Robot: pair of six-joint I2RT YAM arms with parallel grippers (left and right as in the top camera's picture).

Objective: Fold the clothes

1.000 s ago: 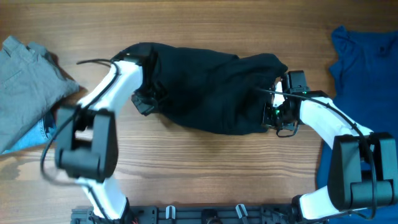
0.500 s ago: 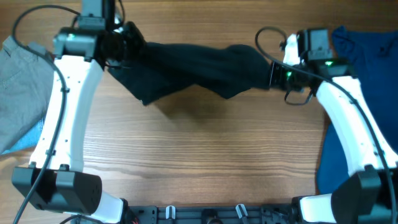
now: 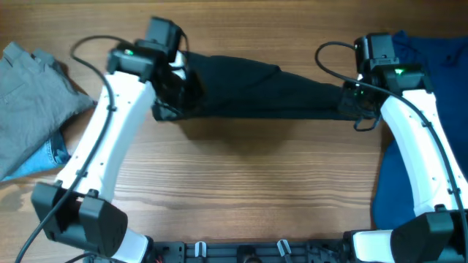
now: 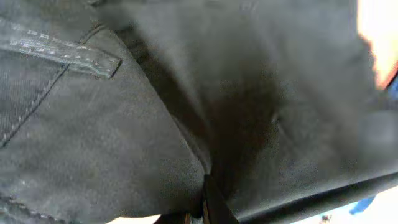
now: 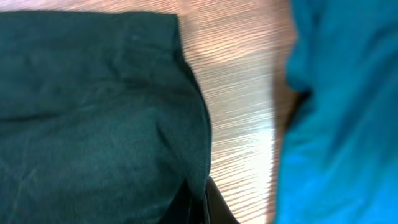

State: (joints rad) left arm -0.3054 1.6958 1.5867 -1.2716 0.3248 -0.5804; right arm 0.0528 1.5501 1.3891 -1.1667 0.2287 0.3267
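A black garment (image 3: 256,91), seemingly trousers with stitched seams, hangs stretched between my two grippers above the table's far half. My left gripper (image 3: 175,88) is shut on its left end; the left wrist view is filled with black cloth (image 4: 186,112) pinched at my fingers (image 4: 208,199). My right gripper (image 3: 351,102) is shut on its right end; the right wrist view shows dark cloth (image 5: 99,106) pinched at the fingers (image 5: 199,199) over the wood.
A grey garment (image 3: 33,95) over a light blue one (image 3: 51,150) lies at the far left. A blue garment (image 3: 428,51) lies along the right edge, also in the right wrist view (image 5: 342,112). Bare wooden table (image 3: 248,190) lies in front.
Both arms lifted the black garment off the table and pulled it taut between them. It now hangs as a straighter, flatter band, slightly nearer than half a second ago.
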